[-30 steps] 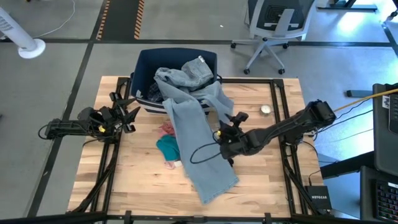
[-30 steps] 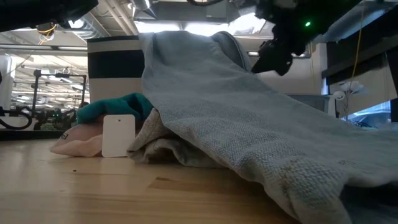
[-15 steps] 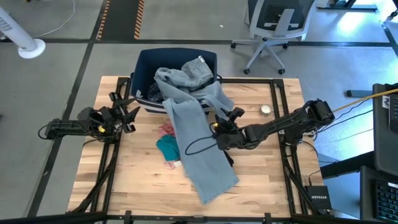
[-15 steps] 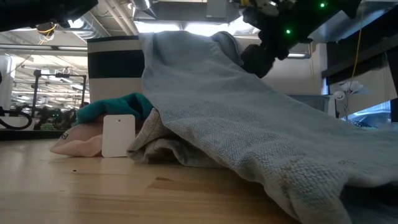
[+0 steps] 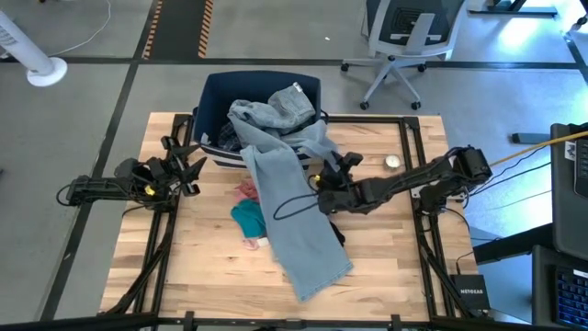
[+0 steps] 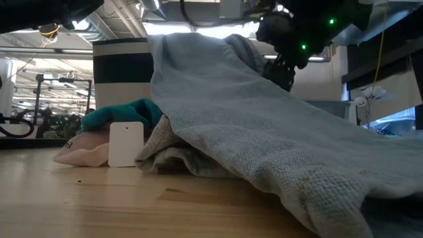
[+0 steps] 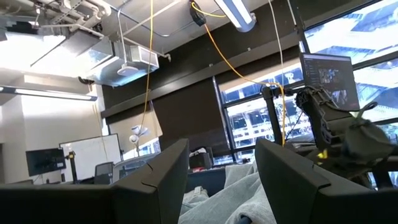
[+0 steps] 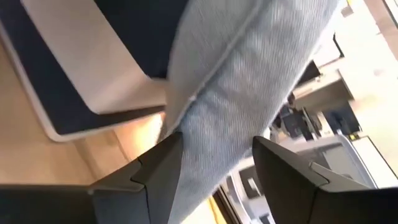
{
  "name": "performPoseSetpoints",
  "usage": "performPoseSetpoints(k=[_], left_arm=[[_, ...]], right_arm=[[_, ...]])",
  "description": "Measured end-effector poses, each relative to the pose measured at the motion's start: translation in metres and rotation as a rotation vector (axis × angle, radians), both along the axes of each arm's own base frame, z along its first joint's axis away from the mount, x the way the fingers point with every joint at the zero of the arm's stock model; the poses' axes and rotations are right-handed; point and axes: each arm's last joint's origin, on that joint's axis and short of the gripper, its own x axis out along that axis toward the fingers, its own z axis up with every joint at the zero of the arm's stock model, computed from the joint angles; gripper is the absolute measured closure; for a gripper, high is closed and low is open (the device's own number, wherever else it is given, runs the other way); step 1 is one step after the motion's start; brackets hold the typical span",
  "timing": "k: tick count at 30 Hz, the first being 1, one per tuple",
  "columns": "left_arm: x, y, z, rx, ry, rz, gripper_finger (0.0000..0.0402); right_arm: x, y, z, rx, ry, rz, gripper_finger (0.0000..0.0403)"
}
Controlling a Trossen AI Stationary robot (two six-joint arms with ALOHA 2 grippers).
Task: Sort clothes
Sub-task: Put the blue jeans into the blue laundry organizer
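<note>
A long pale blue-grey denim piece hangs out of the navy bin and lies down the table's middle; it fills the low view. A pink piece and a teal piece lie at its left edge, partly under it. My right gripper is open at the denim's right edge, just below the bin; in its wrist view a denim fold stands ahead between its fingers. I cannot tell whether it touches. My left gripper waits open near the table's left edge.
The bin stands at the table's far edge with more denim heaped in it. A small round thing lies at the far right. A white tag stands by the pink piece. Bare wood shows at the near left.
My right gripper has moved from the denim's middle toward the table's far edge and the bin. The denim piece has stayed where it was.
</note>
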Motion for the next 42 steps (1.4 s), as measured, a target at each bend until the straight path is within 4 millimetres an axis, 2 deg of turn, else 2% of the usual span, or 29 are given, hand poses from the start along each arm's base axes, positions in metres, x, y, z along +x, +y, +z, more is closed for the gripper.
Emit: performPoseSetpoints(k=[3,6,10,14,18,22,27,30,37,42], left_arm=[[0.000,0.000,0.000,-0.001,0.000,-0.001,0.0222],[0.000,0.000,0.000,-0.002,0.000,-0.001,0.0222],[0.000,0.000,0.000,-0.005,-0.002,-0.003,0.0222],[0.000,0.000,0.000,-0.011,-0.002,-0.007,0.0222],[0.000,0.000,0.000,-0.014,-0.001,-0.008,0.0222],[0.000,0.000,-0.001,-0.014,0.001,-0.008,0.0222],[0.000,0.000,-0.001,-0.014,0.001,-0.008,0.0222],[0.000,0.000,-0.001,-0.015,0.001,-0.009,0.0222],[0.000,0.000,-0.001,-0.017,0.000,-0.010,0.0222],[0.000,0.000,-0.001,-0.017,-0.001,-0.010,0.0222]], right_arm=[[-0.001,-0.004,-0.001,0.008,0.007,-0.009,0.0204],[0.001,-0.003,-0.001,0.050,-0.001,0.016,0.0239],[0.002,0.000,-0.005,0.194,0.030,0.109,0.0281],[-0.004,0.002,-0.012,0.322,0.114,0.151,0.0293],[-0.013,0.003,-0.020,0.427,0.174,0.132,0.0278],[-0.021,0.005,-0.032,0.486,0.183,0.128,0.0243],[-0.030,0.007,-0.051,0.512,0.129,0.125,0.0192],[-0.030,0.010,-0.060,0.517,0.034,0.162,0.0170],[-0.035,0.011,-0.072,0.428,-0.155,0.167,0.0153],[-0.035,0.006,-0.069,0.296,-0.241,0.118,0.0152]])
